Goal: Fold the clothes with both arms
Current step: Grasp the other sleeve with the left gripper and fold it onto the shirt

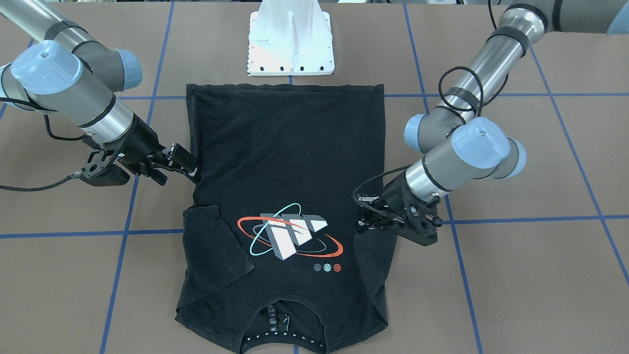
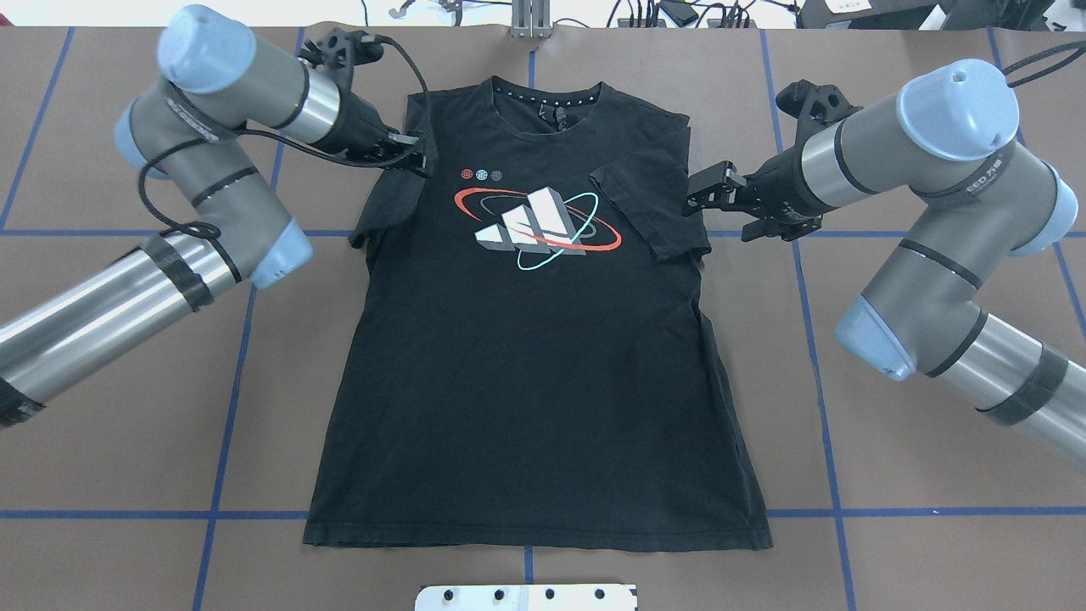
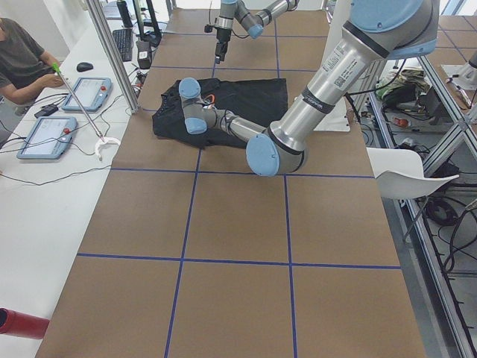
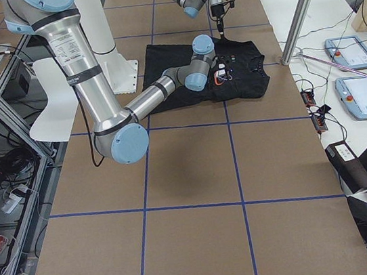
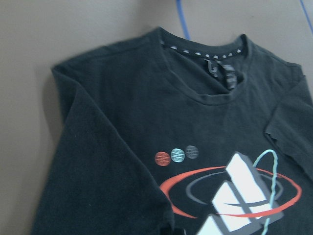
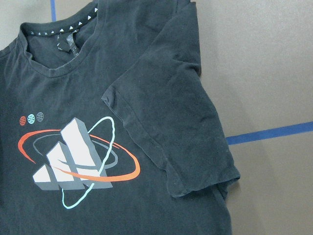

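**T-SHIRT HANDLING: GRIPPERS AT THE SLEEVES**

Read the clock on the overhead view, with 6 o'clock at the robot's base.

The black T-shirt lies face up and flat on the table. Its hem is at 6 o'clock, nearest the base. The chest graphic sits past the middle, and the collar is at 12 o'clock.

The right sleeve is folded in over the chest at 2 o'clock. The right gripper stands just beside it, jaws apart, holding nothing. The left gripper is at the left sleeve, at 10 o'clock. Its jaws are closed.

Expect light, limp cloth that sags and drags but is not fragile. Take hold at seamed edges, at the shoulders or hem corners, one per arm.
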`<state>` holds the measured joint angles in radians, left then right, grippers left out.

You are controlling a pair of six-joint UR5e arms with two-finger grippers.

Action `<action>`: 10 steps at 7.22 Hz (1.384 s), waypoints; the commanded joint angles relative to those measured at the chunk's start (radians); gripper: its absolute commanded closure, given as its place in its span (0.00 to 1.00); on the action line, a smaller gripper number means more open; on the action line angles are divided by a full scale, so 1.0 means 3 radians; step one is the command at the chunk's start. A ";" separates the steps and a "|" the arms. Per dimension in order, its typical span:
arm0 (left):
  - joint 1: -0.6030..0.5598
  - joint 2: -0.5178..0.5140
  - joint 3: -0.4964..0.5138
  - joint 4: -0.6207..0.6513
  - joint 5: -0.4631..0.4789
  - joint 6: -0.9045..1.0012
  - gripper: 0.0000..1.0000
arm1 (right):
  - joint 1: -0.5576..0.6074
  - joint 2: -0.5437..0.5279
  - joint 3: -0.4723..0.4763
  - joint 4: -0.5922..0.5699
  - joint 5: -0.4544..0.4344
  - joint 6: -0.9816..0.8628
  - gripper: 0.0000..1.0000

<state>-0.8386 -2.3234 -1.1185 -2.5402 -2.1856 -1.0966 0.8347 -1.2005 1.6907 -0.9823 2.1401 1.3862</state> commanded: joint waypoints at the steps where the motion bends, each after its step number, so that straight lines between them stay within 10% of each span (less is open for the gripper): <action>1: 0.0065 -0.0216 0.0342 -0.0031 0.0335 -0.0042 1.00 | -0.0006 -0.0002 -0.0011 -0.0003 -0.0016 0.0002 0.00; 6: 0.0070 -0.0452 0.0568 -0.0011 0.0525 -0.0072 1.00 | -0.0006 0.0008 -0.0093 0.0012 -0.0016 -0.0003 0.00; 7: 0.0070 -0.0452 0.0574 -0.0011 0.0531 -0.0072 0.80 | -0.0011 0.0008 -0.0123 0.0017 -0.0021 -0.0008 0.00; 8: 0.0070 -0.0452 0.0553 0.0000 0.0525 -0.0077 0.01 | -0.0011 0.0008 -0.0134 0.0022 -0.0041 0.0002 0.00; 10: 0.0080 -0.0406 0.0259 0.0040 0.0485 -0.0148 0.01 | -0.0011 -0.0038 -0.0098 -0.0008 -0.0173 0.0058 0.00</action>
<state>-0.8161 -2.4544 -0.9848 -2.5357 -2.0328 -1.1264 0.8315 -1.2024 1.6570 -0.9791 2.1162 1.3969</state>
